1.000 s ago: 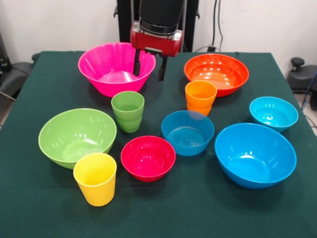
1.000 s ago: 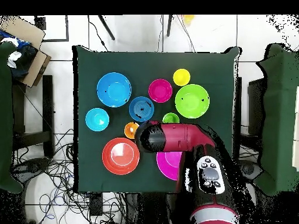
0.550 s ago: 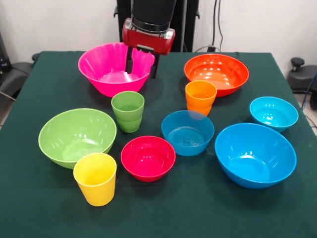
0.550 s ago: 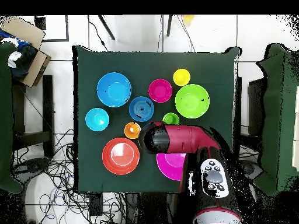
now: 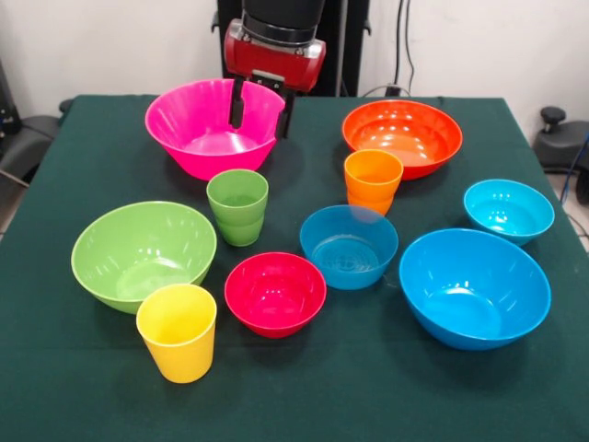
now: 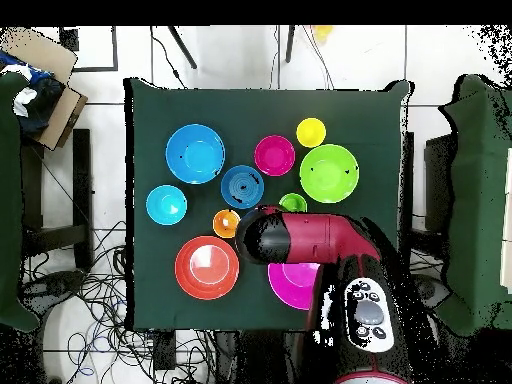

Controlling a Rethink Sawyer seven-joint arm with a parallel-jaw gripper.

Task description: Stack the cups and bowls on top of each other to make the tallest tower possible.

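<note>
While the gripper (image 5: 260, 112) hangs with its two dark fingers (image 5: 236, 107) spread apart and holding nothing, it sits high in front of the large pink bowl (image 5: 198, 129), neither finger inside the rim. Taking that pink bowl as the landmark in the front view, the green cup (image 5: 237, 206) stands upright just in front of it, apart from it. The large orange bowl (image 5: 402, 137) lies well to the right of the pink bowl, level with it, and the orange cup (image 5: 373, 181) stands just in front of that orange bowl's rim. Further forward and left of the pink bowl sits the large light green bowl (image 5: 143, 253), with the yellow cup (image 5: 177, 331) close against its front edge. Forward of the pink bowl, past the green cup, is the small red bowl (image 5: 275, 293), and beside it to the right a small blue bowl (image 5: 349, 246). The large blue bowl (image 5: 474, 287) lies far forward and right of the pink bowl, with a small cyan bowl (image 5: 508, 211) behind it. All stand open side up on the green tablecloth (image 5: 368, 387), none stacked. From overhead, the red arm (image 6: 310, 238) covers part of the pink bowl (image 6: 292, 284).
</note>
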